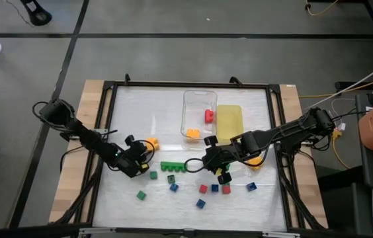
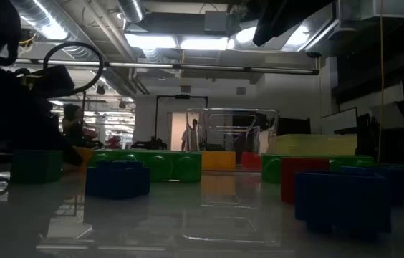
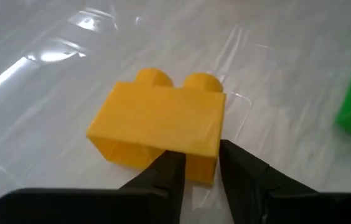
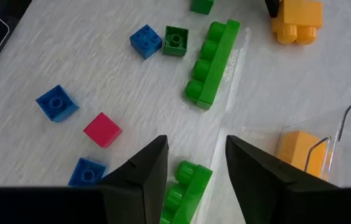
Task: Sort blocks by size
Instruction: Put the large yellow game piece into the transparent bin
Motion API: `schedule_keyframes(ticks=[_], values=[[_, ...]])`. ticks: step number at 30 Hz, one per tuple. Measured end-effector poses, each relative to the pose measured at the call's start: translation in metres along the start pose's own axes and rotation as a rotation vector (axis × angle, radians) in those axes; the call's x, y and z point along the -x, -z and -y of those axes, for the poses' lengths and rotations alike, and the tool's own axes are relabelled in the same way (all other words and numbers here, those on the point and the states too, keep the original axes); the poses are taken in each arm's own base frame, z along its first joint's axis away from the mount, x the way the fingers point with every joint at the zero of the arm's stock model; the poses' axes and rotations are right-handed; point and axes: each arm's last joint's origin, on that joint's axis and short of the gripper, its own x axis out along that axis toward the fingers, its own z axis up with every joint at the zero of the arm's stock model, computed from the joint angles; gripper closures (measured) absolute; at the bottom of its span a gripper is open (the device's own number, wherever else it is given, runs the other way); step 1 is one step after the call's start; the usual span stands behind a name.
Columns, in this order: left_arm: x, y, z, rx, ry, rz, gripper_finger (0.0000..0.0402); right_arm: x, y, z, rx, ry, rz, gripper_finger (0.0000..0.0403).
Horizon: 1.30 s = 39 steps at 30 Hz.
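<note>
An orange two-stud brick (image 3: 160,118) lies on its side at the table's left (image 1: 151,143). My left gripper (image 3: 198,155) comes at it low from the left (image 1: 139,157), its narrowly open fingers either side of the brick's near corner. My right gripper (image 4: 195,155) hovers open and empty above the table's middle (image 1: 218,165), over one long green bar (image 4: 185,183). A second green bar (image 4: 213,62) lies flat beyond it (image 1: 173,166). Small green, blue and red blocks (image 1: 203,189) are scattered along the near side. My left gripper's fingers (image 3: 241,168) flank the orange brick's near end corner (image 3: 201,169), slanting down from the table's left. The brick lies on the table, studs pointing away from the gripper. I cannot tell whether the fingers touch it.
A clear tray (image 1: 185,112) at the far middle holds a red block (image 1: 209,116) and an orange block (image 1: 192,133). A yellow tray (image 1: 229,122) lies beside it on the right. Another orange block (image 1: 256,160) sits under the right arm. A black frame (image 1: 193,85) borders the table.
</note>
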Motion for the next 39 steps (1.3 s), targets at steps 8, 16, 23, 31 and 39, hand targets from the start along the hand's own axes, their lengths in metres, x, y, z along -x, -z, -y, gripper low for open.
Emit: schedule_keyframes(ticks=[8,16,23,31,39], values=[[-0.001,-0.003,0.002,-0.028,0.012,0.016,0.0396,0.000,0.000,0.000,0.000,0.000,0.000,0.0240],[-0.001,-0.006,0.005,-0.002,0.038,0.039,0.0399,0.000,0.001,0.000,0.001,-0.001,-0.007,0.0240],[0.000,-0.011,0.010,0.011,0.075,0.075,0.0400,0.000,0.006,-0.001,0.006,-0.006,-0.064,0.0240],[0.002,-0.021,0.018,0.015,0.131,0.141,0.0401,0.004,0.011,-0.001,0.009,-0.009,-0.105,0.0240],[0.007,-0.038,0.030,0.016,0.180,0.211,0.0401,0.025,0.013,0.002,0.007,0.012,-0.078,0.0240]])
